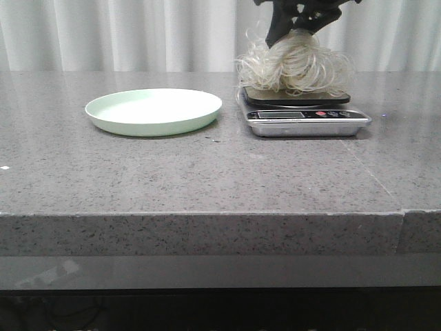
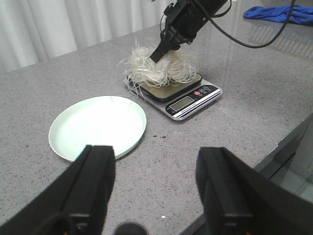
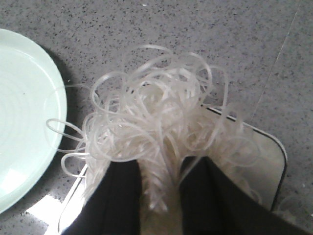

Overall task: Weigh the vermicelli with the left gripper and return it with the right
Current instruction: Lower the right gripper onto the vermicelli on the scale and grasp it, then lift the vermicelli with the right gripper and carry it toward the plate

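The vermicelli point(image 1: 296, 65), a fluffy wad of white curly strands, lies on the dark platform of a silver kitchen scale point(image 1: 306, 123). My right gripper point(image 1: 293, 31) comes down from above, and its black fingers are closed into the top of the wad, with strands pinched between them point(image 3: 159, 191). The wad point(image 3: 156, 122) spreads over the scale's edge. The pale green plate point(image 1: 153, 110) sits to the left of the scale with nothing on it. My left gripper point(image 2: 156, 196) is open and holds nothing, pulled back above the table's near side. It is out of the front view.
A blue cloth point(image 2: 276, 13) lies far off to the right of the scale. The grey stone table has a front edge point(image 1: 207, 214) near the camera. The scale's display and buttons point(image 2: 188, 103) face the front.
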`<act>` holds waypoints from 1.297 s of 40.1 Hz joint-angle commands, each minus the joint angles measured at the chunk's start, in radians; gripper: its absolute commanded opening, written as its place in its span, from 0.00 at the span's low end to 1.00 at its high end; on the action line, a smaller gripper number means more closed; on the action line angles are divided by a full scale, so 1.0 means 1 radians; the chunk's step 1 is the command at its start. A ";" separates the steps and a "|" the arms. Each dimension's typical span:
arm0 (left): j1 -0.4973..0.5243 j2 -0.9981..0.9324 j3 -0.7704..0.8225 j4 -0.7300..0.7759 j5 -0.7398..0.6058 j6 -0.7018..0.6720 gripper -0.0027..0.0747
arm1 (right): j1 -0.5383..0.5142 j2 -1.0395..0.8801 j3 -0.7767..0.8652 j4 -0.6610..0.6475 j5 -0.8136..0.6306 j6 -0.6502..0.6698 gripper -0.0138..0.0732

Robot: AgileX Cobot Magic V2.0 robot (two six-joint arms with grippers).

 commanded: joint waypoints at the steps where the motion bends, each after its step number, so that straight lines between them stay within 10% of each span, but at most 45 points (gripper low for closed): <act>1: 0.000 0.000 -0.027 -0.009 -0.070 -0.010 0.63 | -0.001 -0.041 -0.023 0.007 0.010 -0.006 0.40; 28: 0.000 0.000 -0.027 -0.009 -0.070 -0.010 0.63 | 0.065 -0.142 -0.204 0.016 0.023 -0.006 0.40; 52: 0.000 0.000 -0.027 -0.009 -0.070 -0.010 0.63 | 0.292 -0.080 -0.209 0.036 -0.300 -0.006 0.40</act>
